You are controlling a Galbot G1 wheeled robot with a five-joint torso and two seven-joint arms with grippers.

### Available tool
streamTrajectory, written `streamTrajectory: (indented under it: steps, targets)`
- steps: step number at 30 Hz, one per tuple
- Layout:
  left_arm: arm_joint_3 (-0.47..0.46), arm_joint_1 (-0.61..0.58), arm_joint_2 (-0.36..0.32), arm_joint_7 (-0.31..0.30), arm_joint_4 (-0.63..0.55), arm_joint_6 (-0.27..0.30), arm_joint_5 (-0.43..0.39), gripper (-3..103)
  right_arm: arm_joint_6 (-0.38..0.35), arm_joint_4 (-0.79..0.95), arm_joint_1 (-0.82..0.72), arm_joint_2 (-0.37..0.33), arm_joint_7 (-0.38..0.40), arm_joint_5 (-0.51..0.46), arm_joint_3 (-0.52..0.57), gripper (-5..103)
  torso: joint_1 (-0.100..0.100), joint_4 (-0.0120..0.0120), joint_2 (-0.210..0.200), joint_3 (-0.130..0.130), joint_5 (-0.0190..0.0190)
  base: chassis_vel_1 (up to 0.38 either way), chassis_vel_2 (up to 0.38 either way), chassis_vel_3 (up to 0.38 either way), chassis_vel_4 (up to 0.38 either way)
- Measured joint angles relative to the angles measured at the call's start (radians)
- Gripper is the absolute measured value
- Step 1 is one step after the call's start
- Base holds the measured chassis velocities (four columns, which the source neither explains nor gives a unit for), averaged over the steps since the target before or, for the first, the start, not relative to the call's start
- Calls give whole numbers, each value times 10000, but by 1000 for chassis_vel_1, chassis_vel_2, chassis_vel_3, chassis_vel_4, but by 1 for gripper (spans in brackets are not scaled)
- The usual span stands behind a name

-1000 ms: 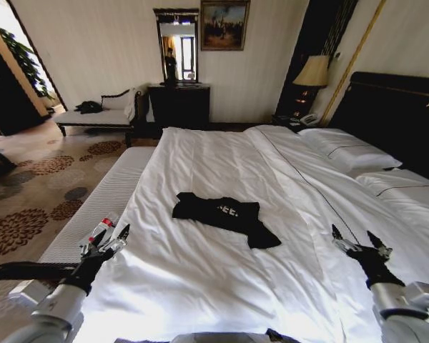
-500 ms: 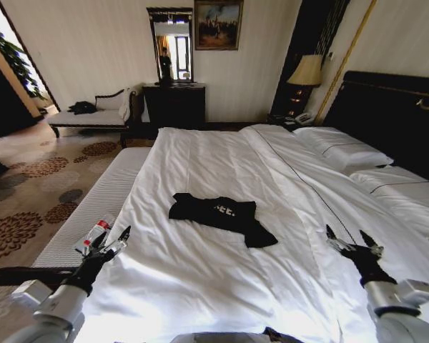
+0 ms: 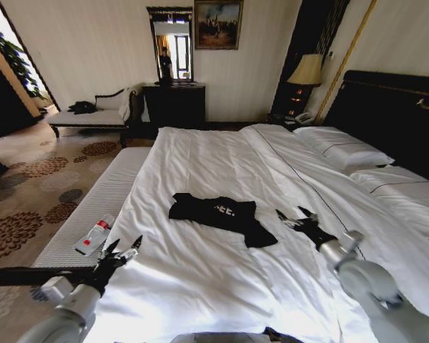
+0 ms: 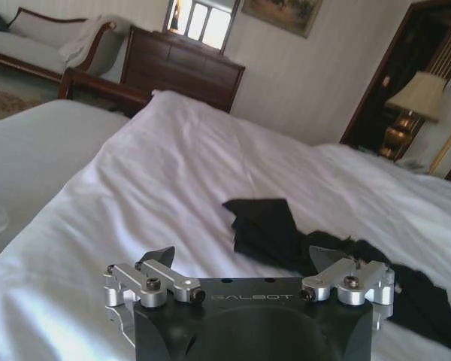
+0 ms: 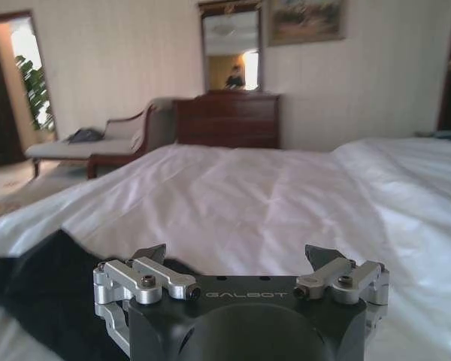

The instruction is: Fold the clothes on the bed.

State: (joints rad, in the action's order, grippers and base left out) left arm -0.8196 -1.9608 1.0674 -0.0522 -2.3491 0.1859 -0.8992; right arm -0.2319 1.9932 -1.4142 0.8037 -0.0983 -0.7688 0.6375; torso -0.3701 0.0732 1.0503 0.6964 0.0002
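Note:
A black top (image 3: 218,216) with white lettering lies crumpled on the white duvet of the bed (image 3: 214,164), near its middle. The same top (image 4: 301,241) shows ahead of the left wrist camera, and its dark edge (image 5: 37,289) lies beside the right wrist camera. My right gripper (image 3: 297,216) is open just right of the top's lower corner, low over the duvet. My left gripper (image 3: 124,248) is open at the bed's near left edge, well short of the top.
A white bench (image 3: 100,207) runs along the bed's left side with a small packet (image 3: 94,236) on it. Pillows (image 3: 347,150) and a dark headboard (image 3: 393,114) are at the right. A dresser (image 3: 173,106), a chaise (image 3: 93,118) and a lamp (image 3: 306,71) stand by the far wall.
My right gripper has swung in from the bed's right side to just beside the top. The left gripper shifted slightly right and lower. The top has not moved.

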Motion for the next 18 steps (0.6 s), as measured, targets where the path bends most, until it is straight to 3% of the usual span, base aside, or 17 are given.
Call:
streamTrajectory:
  steps: [7,10,18]
  targets:
    - [97,-149,62,1,186,-52,174,100,249,-840,1376,-176,-23,1610,-1917,100,0,-5,0,-1,-2,0,0,0,0]
    - [280,44,-295,-57,247,-40,82,100,596,-1361,1650,-5,-50,2554,-2824,100,0,5,0,-1,-3,0,0,0,0]
    - [350,27,-573,-115,329,-15,46,100,851,-2002,2223,289,-87,2941,-3648,100,0,0,0,-1,-3,0,0,0,0]
